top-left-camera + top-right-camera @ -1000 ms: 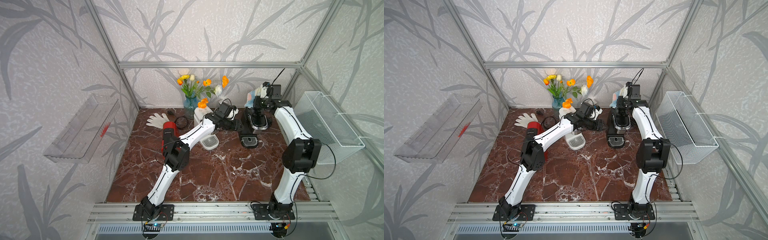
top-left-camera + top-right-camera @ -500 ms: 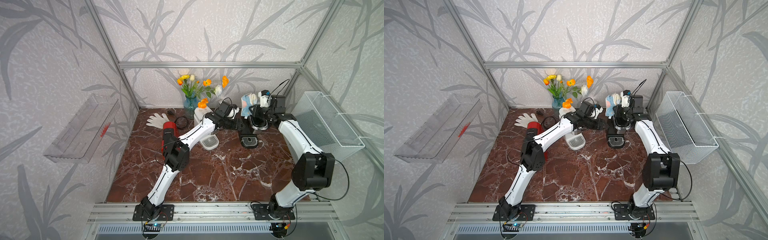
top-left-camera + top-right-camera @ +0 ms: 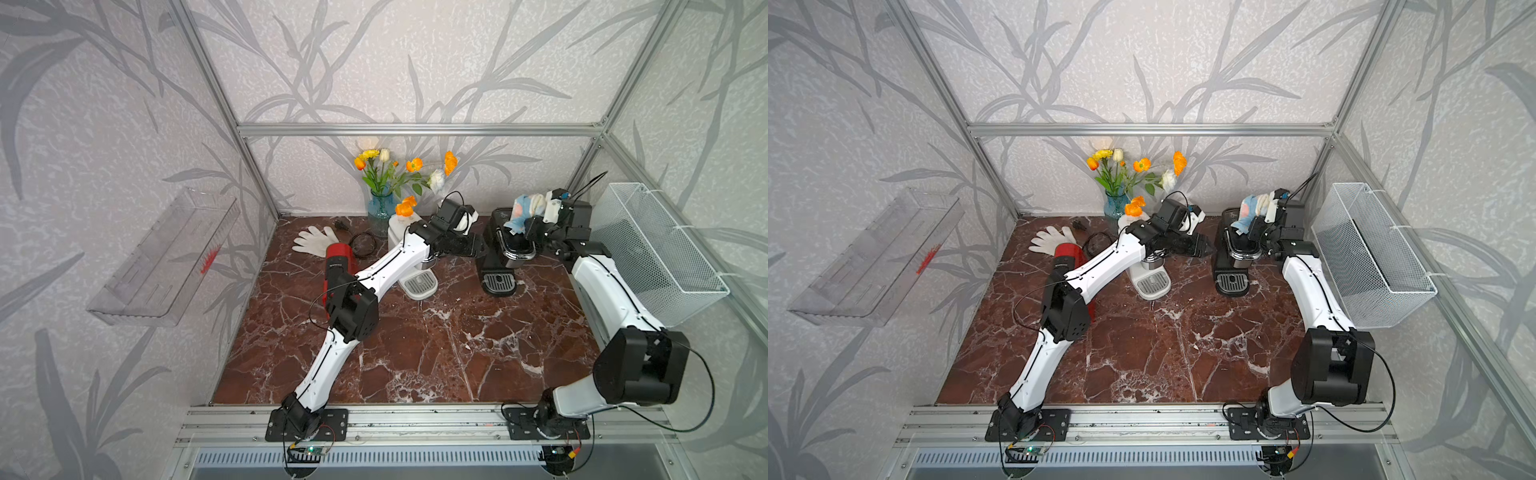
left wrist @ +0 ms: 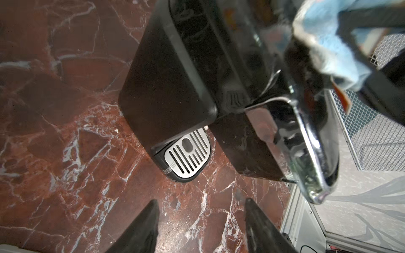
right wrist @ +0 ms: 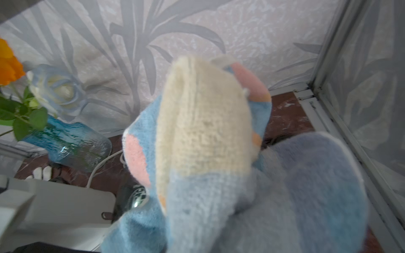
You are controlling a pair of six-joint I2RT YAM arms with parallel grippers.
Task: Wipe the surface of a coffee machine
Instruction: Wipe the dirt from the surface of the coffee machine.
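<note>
Right arm's elbow has dropped toward the lower right since the earlier frame. The right gripper (image 3: 534,224), closed on a fluffy blue, cream and pink cloth (image 3: 524,209), sits over the glossy black coffee machine (image 3: 496,259), upper right in both top views, its silver slotted drip tray (image 4: 187,153) in front. Beside it hovers the left gripper (image 4: 200,230), fingers apart and empty.

cloth (image 5: 203,131) blocks right wrist view, vase (image 5: 72,144) blurred

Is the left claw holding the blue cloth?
No, the left claw is open and empty; the blue cloth is apart from it, at the black coffee machine.
</note>
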